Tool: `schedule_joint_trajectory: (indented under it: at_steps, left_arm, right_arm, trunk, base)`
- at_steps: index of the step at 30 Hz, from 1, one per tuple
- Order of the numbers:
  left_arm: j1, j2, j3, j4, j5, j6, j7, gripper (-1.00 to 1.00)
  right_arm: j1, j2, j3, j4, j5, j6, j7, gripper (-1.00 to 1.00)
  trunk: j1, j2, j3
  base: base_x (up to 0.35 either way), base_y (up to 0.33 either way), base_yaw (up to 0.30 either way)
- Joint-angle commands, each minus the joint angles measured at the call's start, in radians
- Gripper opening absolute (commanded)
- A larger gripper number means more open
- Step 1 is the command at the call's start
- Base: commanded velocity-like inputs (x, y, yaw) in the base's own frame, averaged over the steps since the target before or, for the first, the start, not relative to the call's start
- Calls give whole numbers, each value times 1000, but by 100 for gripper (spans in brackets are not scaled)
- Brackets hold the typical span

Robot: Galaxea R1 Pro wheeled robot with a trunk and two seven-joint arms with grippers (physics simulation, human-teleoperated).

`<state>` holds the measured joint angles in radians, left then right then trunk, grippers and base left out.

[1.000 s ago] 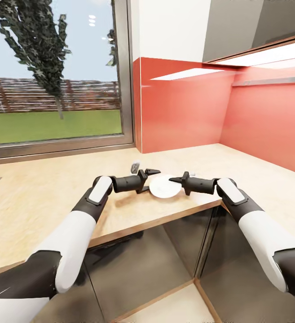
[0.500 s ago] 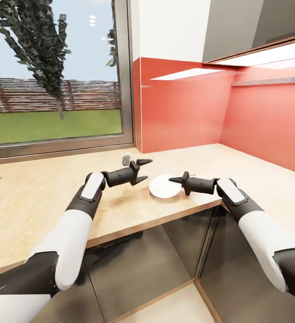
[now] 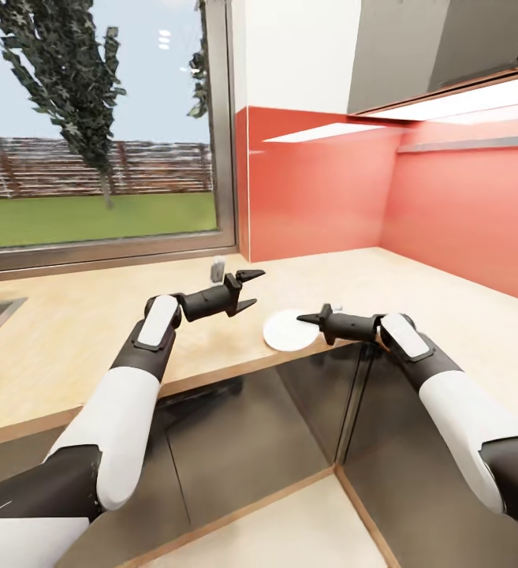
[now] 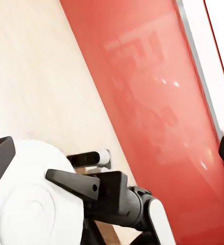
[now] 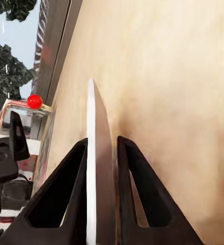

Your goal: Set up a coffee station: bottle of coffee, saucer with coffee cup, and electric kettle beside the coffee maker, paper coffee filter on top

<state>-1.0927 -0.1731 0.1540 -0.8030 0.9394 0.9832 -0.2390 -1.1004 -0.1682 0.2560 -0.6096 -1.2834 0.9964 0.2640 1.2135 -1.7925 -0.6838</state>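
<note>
We see our right hand (image 3: pixel 310 319) closed on the rim of the saucer (image 3: pixel 287 330), its two fingers (image 5: pixel 127 168) pinching the thin white edge, with the saucer at the front edge of the worktop (image 3: pixel 77 331) near the corner. Our left hand (image 3: pixel 251 289) hangs above the worktop just to the saucer's left, jaws spread apart and empty. The shelf (image 3: pixel 479 143) runs along the red backsplash (image 3: pixel 322 189) at upper right.
</note>
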Motion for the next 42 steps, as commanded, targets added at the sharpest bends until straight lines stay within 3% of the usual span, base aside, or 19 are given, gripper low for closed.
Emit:
schedule_joint_trajectory:
  at_steps: [1,32,39,42]
  left_arm:
    - [-1,-1,5,0,-10,6,-8,100]
    - [-1,-1,-2,-1,-10,8,-11,100]
    - [-1,-1,-3,-1,-10,9,-11,100]
    - [-18,-1,15,-18,-25,7,6,100]
  right_arm:
    - [-1,-1,5,1,12,-1,11,-100]
    - [-1,-7,2,-1,13,1,12,-100]
    - [-1,-8,2,-1,13,1,12,-100]
    - [16,-25,11,7,23,1,8,-100]
  trunk:
    - [-1,-1,-1]
    - [-1,-1,-1]
    - [-1,-1,-1]
    - [-1,-1,-1]
  base:
    - [-333,0,0]
    - [-286,0,0]
    - [-71,0,0]
    - [0,0,0]
